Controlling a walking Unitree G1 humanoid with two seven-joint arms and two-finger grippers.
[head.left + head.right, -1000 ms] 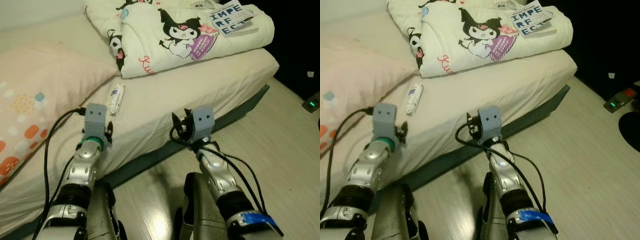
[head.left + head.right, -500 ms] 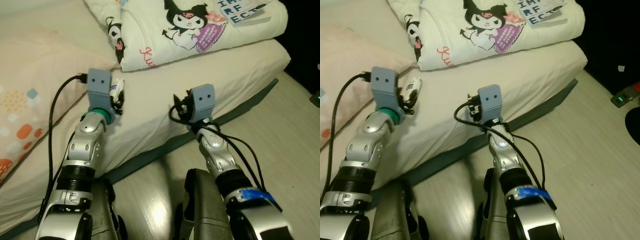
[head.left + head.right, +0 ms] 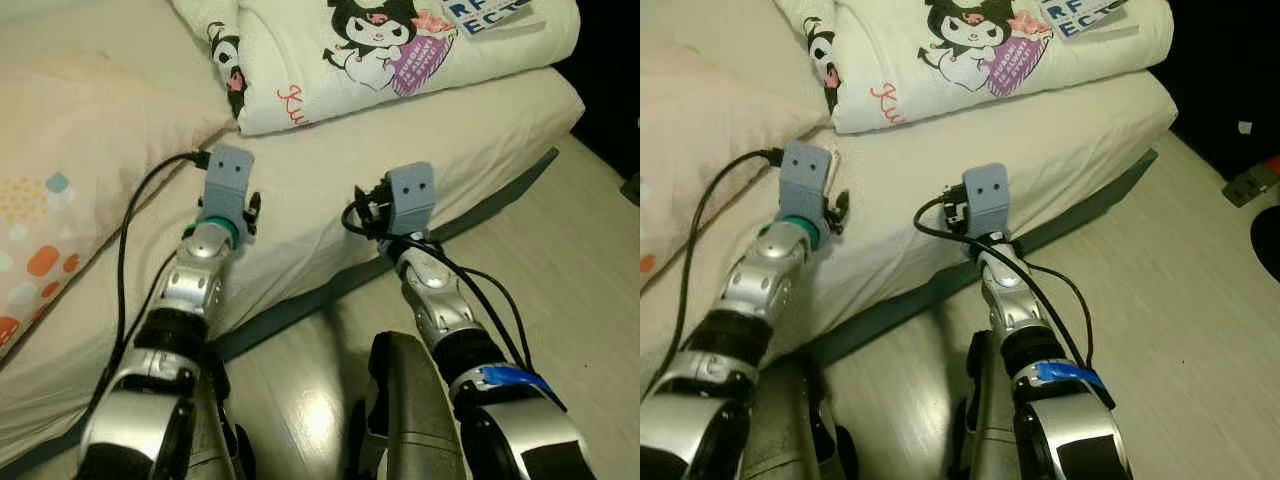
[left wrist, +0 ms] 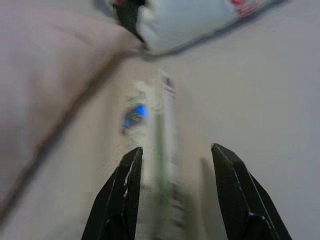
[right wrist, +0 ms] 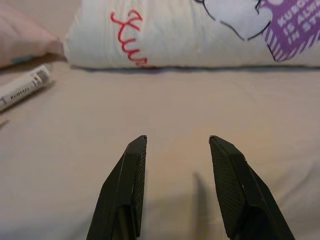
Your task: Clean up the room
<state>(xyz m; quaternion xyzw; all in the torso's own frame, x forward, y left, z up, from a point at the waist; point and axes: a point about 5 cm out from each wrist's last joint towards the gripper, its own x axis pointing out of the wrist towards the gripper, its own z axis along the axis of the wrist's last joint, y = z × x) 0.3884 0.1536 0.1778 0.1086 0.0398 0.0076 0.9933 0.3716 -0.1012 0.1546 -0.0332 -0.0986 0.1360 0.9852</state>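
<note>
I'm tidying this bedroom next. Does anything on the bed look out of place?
Yes: a white tube lies loose on the sheet beside the pillow, between the open left tool's fingers. A book rests atop the folded blanket.

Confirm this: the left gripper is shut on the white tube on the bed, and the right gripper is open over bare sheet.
Not quite. The left gripper is open, not shut on the tube: the left wrist view shows its fingers spread either side of the blurred tube lying on the bed. The rest holds: the right gripper is open over bare sheet.
</note>
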